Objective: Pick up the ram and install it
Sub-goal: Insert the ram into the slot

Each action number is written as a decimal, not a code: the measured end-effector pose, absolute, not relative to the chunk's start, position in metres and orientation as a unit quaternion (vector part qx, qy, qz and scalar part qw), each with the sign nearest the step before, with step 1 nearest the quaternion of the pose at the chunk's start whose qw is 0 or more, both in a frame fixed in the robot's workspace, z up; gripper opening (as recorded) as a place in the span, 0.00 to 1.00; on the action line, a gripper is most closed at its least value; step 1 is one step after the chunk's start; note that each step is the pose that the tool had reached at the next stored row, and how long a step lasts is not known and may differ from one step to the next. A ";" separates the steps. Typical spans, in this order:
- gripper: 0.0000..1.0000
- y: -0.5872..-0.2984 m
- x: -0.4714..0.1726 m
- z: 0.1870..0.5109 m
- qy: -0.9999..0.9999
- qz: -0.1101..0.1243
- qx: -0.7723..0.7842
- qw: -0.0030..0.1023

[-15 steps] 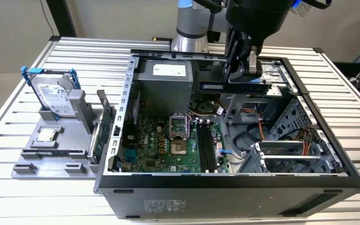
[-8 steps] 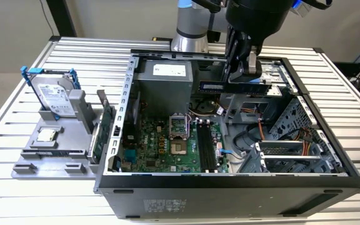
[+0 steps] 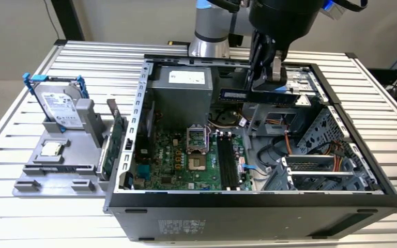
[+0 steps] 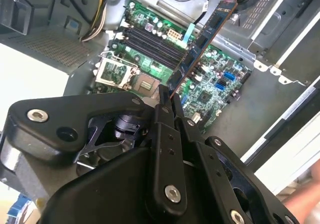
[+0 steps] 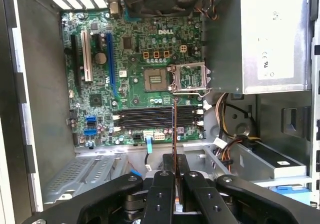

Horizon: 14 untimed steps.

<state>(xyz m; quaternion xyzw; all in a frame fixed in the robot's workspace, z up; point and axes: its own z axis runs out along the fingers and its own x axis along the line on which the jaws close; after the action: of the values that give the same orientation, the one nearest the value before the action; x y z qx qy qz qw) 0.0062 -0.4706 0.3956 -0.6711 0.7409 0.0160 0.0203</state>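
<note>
My claw (image 3: 276,82) is clamped on the ram (image 3: 243,94), gripping it off-centre, toward one end I think. The stick hangs level above the open computer case (image 3: 254,199), near the edge by the power supply (image 3: 181,88). In the first wrist view it runs edge-on across the motherboard's (image 5: 130,84) black memory slots (image 5: 150,118).

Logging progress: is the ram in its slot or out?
Out. The gripper is shut on the ram, held above the motherboard; its slots lie empty.
</note>
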 end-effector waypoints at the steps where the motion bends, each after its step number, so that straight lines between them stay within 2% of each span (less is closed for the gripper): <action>1: 0.00 -0.471 0.006 0.396 0.743 0.016 -0.669 0.020; 14: 0.00 -0.471 0.006 0.396 0.784 0.015 -0.620 0.021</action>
<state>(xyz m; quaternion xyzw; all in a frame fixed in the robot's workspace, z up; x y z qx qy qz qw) 0.0062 -0.4707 0.3956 -0.6199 0.7842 0.0147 0.0213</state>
